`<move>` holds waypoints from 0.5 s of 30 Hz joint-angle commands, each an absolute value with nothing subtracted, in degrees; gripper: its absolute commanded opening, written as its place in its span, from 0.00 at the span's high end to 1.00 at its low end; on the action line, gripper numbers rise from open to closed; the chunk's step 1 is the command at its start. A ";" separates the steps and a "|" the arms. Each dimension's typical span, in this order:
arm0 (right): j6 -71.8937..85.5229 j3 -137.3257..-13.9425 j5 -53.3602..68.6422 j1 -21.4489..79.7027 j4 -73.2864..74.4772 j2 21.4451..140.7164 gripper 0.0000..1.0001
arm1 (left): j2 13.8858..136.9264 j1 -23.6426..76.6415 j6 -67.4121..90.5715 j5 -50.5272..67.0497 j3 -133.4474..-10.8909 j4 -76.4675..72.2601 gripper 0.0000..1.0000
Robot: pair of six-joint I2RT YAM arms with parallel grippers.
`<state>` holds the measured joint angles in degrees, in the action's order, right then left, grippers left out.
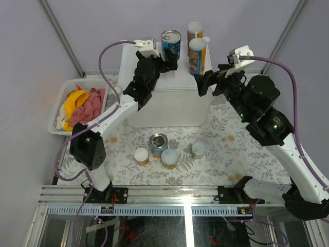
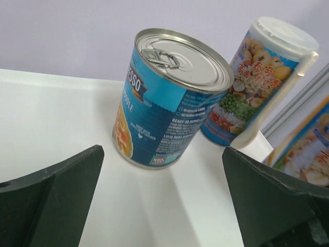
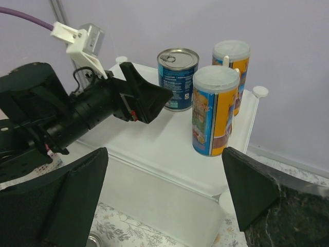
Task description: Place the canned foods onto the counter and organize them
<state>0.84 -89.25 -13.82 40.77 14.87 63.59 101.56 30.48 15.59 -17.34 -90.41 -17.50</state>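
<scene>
The counter (image 1: 169, 100), a big white box, carries a blue-labelled can (image 1: 171, 42) and two tall slim canisters (image 1: 195, 30) (image 1: 197, 55) at its back edge. My left gripper (image 1: 167, 60) stands open over the counter top just in front of that blue can (image 2: 169, 103), holding nothing. My right gripper (image 1: 208, 80) is open at the counter's right front corner, short of the nearer canister (image 3: 215, 110). Down on the flowered table stand another blue can (image 1: 158, 144) and three small white-lidded jars (image 1: 141, 156) (image 1: 169, 158) (image 1: 198, 150).
A white mesh basket (image 1: 57, 117) at the left holds a yellow banana (image 1: 72, 100) and a pink cloth (image 1: 87, 108). Grey walls and frame posts close in behind the counter. The arm bases sit at the near edge.
</scene>
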 commanded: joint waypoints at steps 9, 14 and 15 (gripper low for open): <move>6.08 -81.67 -5.37 40.87 8.70 61.63 0.01 | 82.04 34.34 16.35 -18.66 -79.01 -10.03 0.00; 10.02 -79.82 -4.27 40.87 12.67 63.04 0.01 | 71.52 35.76 18.84 -21.97 -72.81 -2.96 0.00; 11.39 -79.70 -3.69 40.87 13.83 63.43 0.00 | 69.47 35.91 19.58 -22.75 -71.58 -1.12 0.00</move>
<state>6.55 -80.27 -6.59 40.77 11.77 62.17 75.83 35.18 16.91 -18.81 -75.26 -7.62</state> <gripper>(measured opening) 0.994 0.994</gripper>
